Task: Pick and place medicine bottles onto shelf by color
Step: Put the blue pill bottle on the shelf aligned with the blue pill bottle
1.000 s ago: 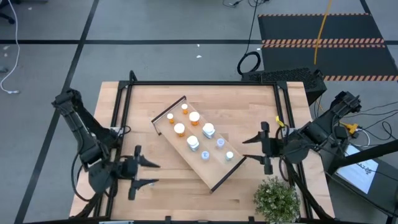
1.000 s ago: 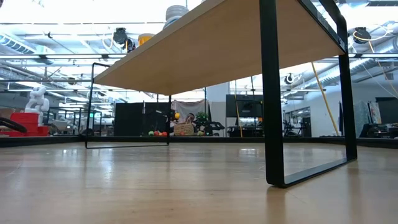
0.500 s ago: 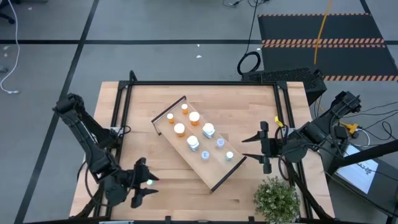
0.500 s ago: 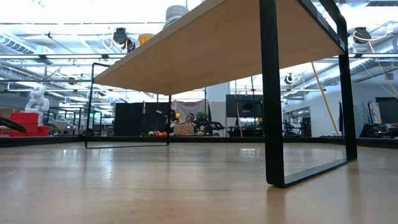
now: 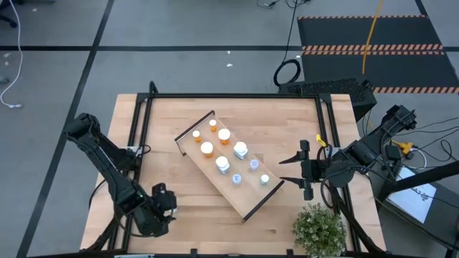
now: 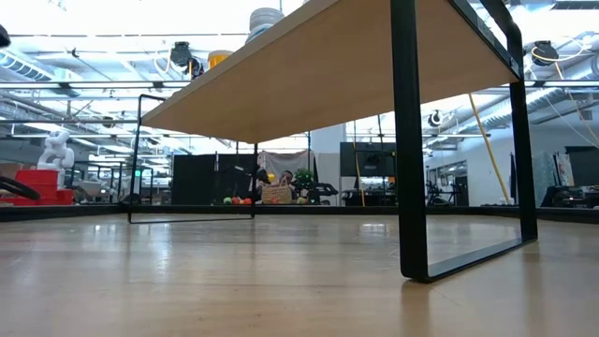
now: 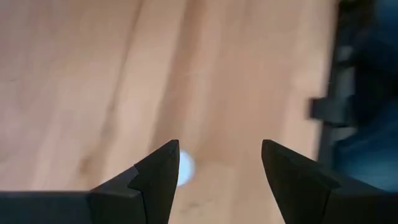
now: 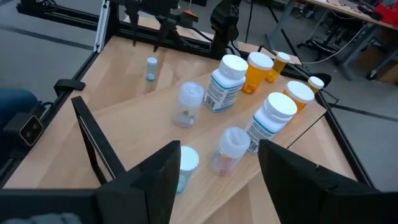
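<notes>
The shelf lies slantwise in the middle of the worktop. On it stand nine medicine bottles: the orange ones toward its far-left end, the pale and clear ones toward its near-right end. One more small pale bottle stands off the shelf, on the worktop near the left arm. The left gripper points down at the worktop's near-left corner, jaws apart and empty, above a small pale spot. The right gripper hovers just right of the shelf, jaws apart, holding nothing.
</notes>
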`<state>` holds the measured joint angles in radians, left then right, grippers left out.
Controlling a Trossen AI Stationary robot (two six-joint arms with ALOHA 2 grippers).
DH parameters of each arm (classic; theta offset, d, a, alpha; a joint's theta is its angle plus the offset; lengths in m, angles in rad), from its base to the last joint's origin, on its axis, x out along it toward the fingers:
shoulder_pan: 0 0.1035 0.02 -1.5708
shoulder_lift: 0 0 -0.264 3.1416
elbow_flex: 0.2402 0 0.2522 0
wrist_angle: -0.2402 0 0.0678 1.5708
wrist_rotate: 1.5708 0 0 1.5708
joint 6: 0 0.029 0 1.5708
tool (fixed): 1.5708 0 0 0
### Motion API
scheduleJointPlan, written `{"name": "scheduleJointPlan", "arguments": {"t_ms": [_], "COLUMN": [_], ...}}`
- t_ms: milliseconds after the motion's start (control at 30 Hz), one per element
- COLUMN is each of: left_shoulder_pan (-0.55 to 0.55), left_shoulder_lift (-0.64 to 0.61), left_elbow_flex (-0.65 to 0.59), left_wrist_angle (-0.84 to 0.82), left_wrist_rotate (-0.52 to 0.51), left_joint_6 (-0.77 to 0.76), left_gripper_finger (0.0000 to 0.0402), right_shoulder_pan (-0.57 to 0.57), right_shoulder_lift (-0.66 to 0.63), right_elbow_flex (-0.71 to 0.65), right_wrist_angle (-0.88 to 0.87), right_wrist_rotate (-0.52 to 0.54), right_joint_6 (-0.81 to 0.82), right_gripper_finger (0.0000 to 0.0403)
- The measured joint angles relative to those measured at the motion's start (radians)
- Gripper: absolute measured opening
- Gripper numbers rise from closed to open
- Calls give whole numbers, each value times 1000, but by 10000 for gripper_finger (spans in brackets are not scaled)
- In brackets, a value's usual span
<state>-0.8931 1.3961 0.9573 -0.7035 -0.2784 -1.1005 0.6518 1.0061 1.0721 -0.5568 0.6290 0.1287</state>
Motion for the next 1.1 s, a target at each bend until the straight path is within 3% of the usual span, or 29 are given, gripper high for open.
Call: {"name": "scheduleJointPlan", "arguments": {"t_ms": [300,1100], "left_shoulder_pan": [0,-13], "left_shoulder_lift": [50,144], "left_elbow_flex": [0,0], "left_wrist_angle": [-49,-88], "left_wrist_rotate": [-32,-9], "left_joint_6": [86,44], "left_gripper_finger": [230,230], "right_shoulder_pan": [0,0], "right_shoulder_lift": [0,0], "right_elbow_flex": [0,0], "right_wrist_angle": [-1,-1], "right_wrist_rotate": [-1,-1], "right_joint_6": [-10,-18], "right_gripper_finger": [212,212]}}
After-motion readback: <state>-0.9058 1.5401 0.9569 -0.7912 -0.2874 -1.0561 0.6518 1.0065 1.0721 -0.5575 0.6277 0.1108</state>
